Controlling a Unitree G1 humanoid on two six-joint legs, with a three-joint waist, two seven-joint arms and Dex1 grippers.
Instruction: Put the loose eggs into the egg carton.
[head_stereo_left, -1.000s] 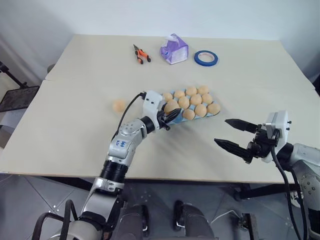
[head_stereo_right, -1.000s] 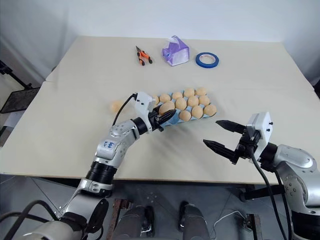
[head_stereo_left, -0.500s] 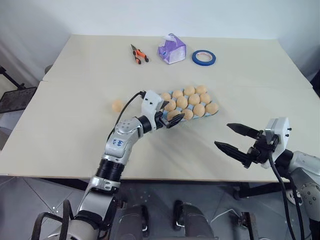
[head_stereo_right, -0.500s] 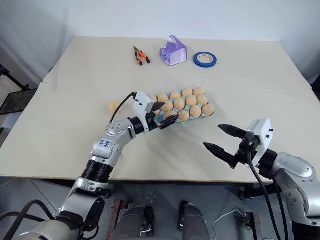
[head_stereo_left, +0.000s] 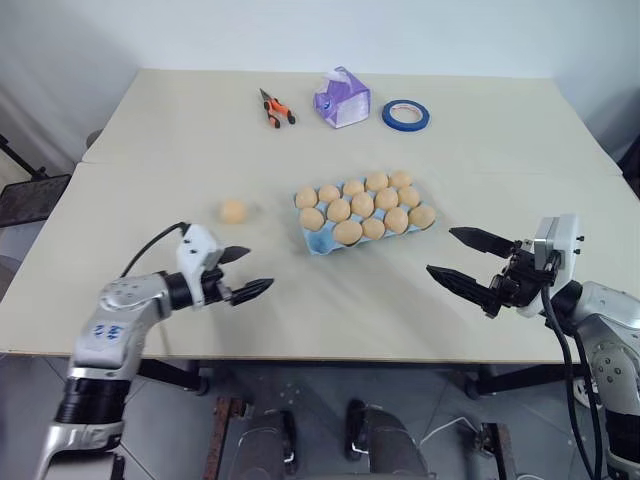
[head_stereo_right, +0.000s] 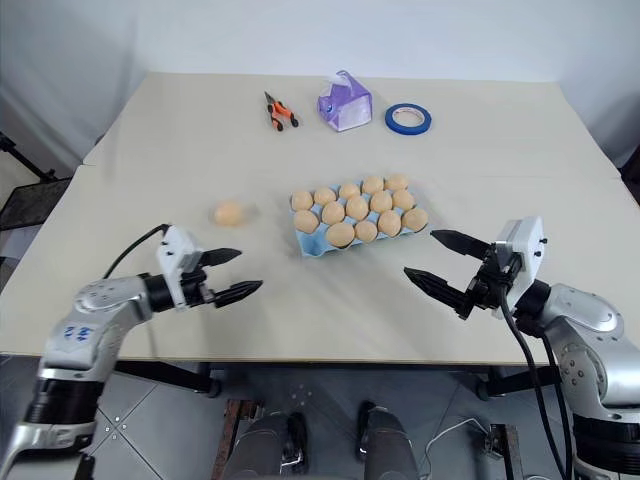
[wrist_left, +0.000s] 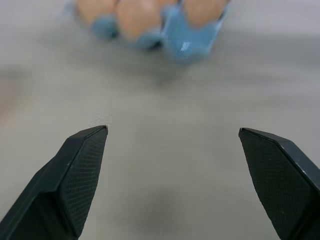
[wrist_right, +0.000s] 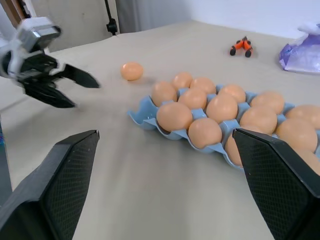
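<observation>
One loose egg (head_stereo_left: 234, 210) left; left arm nearer.
Left gripper (head_stereo_left: 246, 272) spread, empty, egg just beyond it, away from the egg carton (head_stereo_left: 318, 243); right gripper (head_stereo_left: 472, 262) spread, empty, opposite side.

counter (head_stereo_left: 480, 120): beige, seam across my view
wall (head_stereo_left: 300, 30): plain white behind it
floor (head_stereo_left: 30, 390): grey tiles below me
</observation>
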